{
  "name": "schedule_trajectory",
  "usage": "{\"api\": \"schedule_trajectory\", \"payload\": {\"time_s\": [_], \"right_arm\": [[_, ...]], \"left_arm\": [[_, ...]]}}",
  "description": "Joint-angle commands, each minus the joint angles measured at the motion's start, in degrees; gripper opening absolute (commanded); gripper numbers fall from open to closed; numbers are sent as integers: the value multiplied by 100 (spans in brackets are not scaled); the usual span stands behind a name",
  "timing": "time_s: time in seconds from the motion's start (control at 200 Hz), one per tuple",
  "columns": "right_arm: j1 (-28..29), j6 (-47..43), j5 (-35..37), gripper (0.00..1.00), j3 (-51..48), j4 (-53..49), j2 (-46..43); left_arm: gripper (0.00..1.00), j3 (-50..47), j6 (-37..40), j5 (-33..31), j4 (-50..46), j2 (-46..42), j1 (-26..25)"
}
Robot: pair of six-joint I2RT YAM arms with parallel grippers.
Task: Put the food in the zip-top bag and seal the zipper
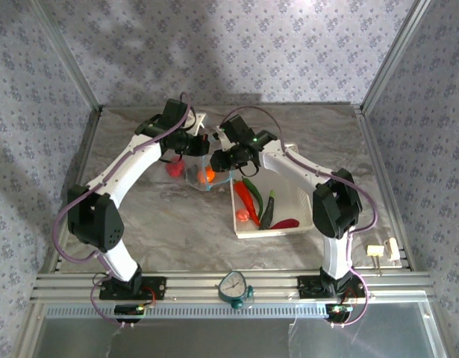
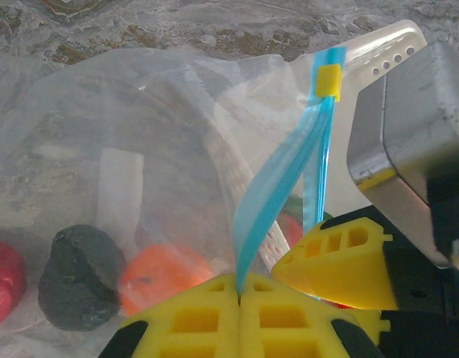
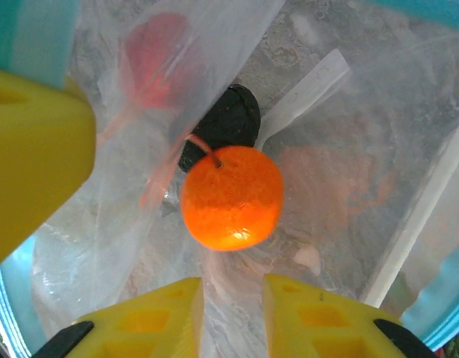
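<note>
Left gripper (image 2: 239, 297) was clenched on the zipper (image 2: 278, 198), pinching the blue strip at the far middle of the bench (image 1: 162, 224). The zip-top bag (image 1: 193, 173) sat under it, mouth open. In the bag we saw a red piece (image 3: 158, 63), a black piece (image 3: 223, 119) and an orange fruit (image 3: 230, 198), black touching orange. Right gripper (image 3: 233, 317) was at the bag mouth, jaws parted and gripping nothing, with the orange fruit just beyond the tips. To the right, the white basket (image 1: 289, 203) held a long red pepper (image 1: 246, 195), a dark green piece (image 1: 269, 211) and a red chili (image 1: 285, 224).
</note>
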Motion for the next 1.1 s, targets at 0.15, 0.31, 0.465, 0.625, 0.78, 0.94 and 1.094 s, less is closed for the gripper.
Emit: {"api": "schedule_trajectory", "payload": {"time_s": [0.15, 0.31, 0.465, 0.625, 0.78, 0.94, 1.094], "right_arm": [[-60, -170, 352, 31, 35, -318, -458], [-288, -210, 1311, 31, -522, -845, -1061], [-450, 76, 1868, 33, -1452, -1217, -1641], [-540, 382, 1918, 39, -2265, -1442, -2074], [-635, 622, 1711, 42, -2787, -1481, -2121], [-798, 916, 1432, 42, -3272, -940, -1961], [-912, 1029, 1453, 38, -3424, -716, -1828]], "left_arm": [[1, 203, 52, 91, 12, -167, 36], [1, 111, 61, 50, 32, -263, 36], [1, -4, 81, -23, 62, -324, 44], [2, -56, 108, -58, 56, -335, 45], [1, -113, 125, -84, 63, -323, 45], [2, -176, 117, -84, 64, -334, 46], [2, -190, 156, -104, 63, -371, 52]]}}
